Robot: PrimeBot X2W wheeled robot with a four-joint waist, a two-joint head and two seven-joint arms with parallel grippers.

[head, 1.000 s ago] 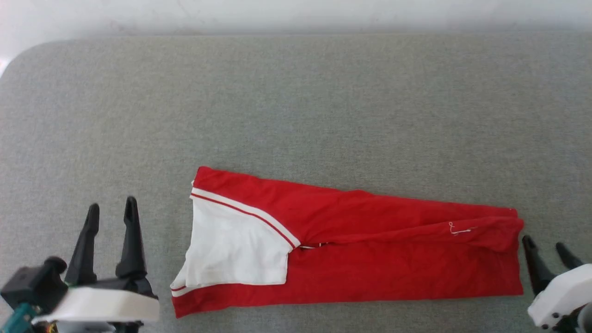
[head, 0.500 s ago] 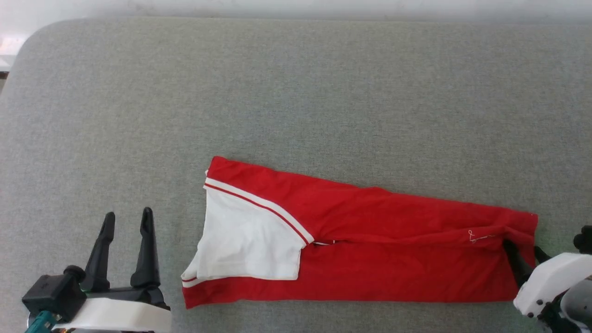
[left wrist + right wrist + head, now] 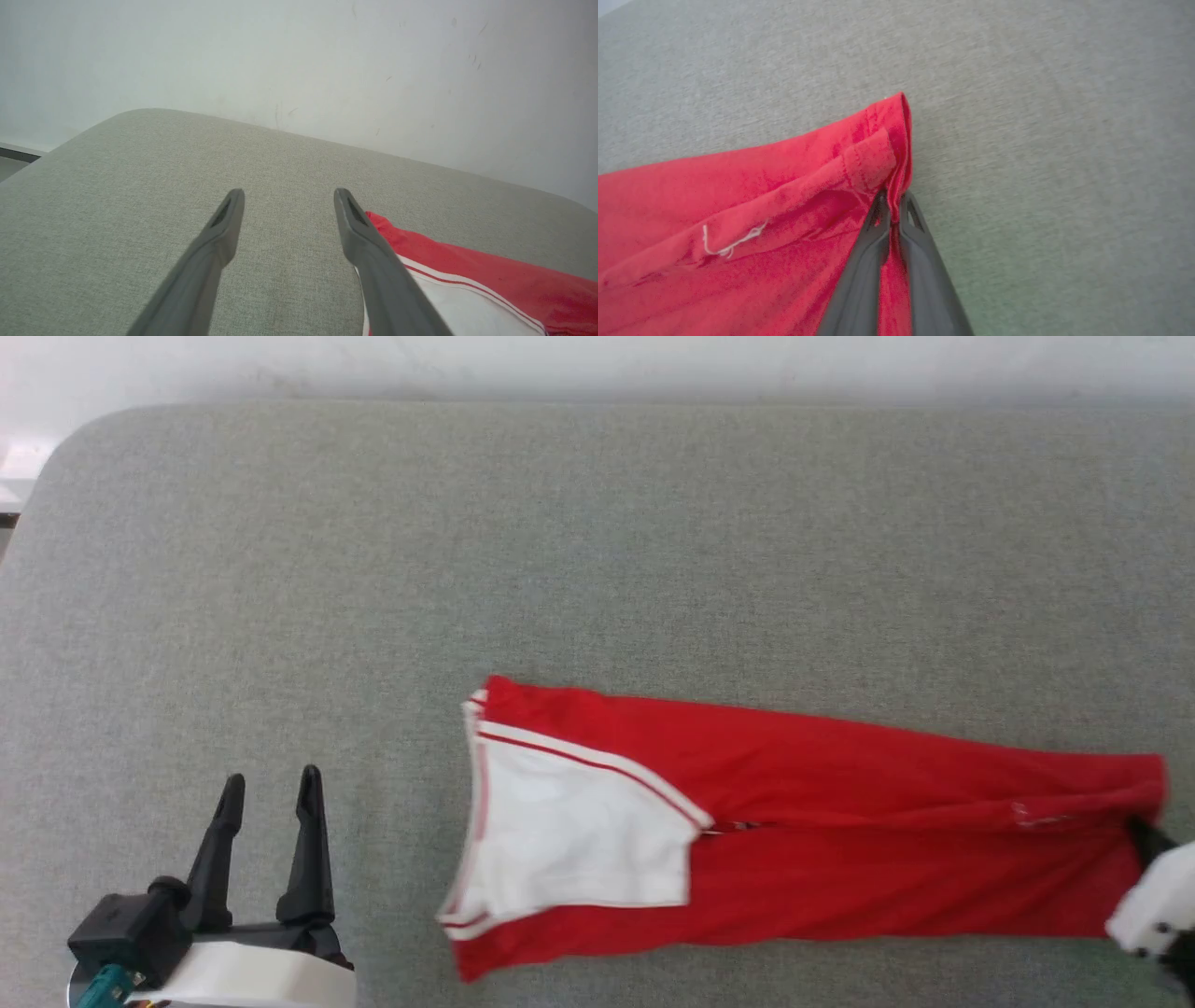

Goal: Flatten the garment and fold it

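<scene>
The garment [image 3: 840, 831] lies folded into a long red strip on the grey surface, with a white sleeve [image 3: 569, 835] on top at its left end. My right gripper [image 3: 1144, 840] is at the strip's right edge. In the right wrist view its fingers [image 3: 864, 261] are shut on the red hem of the garment [image 3: 738, 224], with cloth pinched between them at my right gripper [image 3: 892, 203]. My left gripper [image 3: 271, 789] stands open to the left of the sleeve end, touching nothing. In the left wrist view my left gripper [image 3: 287, 198] has bare surface between its fingers, and the garment [image 3: 467, 275] lies by the right finger.
The grey padded surface [image 3: 560, 551] runs wide behind and to the left of the garment. Its rounded far-left corner [image 3: 84, 439] and a pale wall [image 3: 299, 60] bound it at the back.
My right gripper moved onto the garment's right edge and shut on the hem. The strip has been pulled to the right and stretched a little. The left gripper stayed open.
</scene>
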